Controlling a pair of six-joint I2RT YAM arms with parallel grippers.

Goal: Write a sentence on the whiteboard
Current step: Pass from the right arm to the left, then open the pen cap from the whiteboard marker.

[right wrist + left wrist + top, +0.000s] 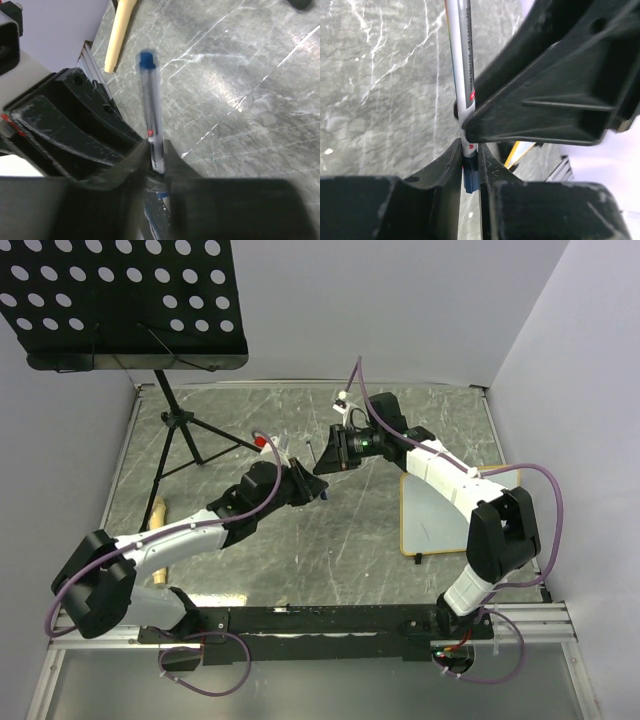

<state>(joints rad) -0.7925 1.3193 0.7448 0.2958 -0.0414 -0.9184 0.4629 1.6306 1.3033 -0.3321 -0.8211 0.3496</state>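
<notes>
Centre frame, left tool [470, 164] clamps the marker and right tool [156, 156] is letting it go — likely a handover.

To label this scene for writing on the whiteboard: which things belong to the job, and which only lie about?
For the job: whiteboard, marker, left gripper, shut on the marker, and right gripper, letting it go.
Lying about: music stand, wooden stick.
</notes>
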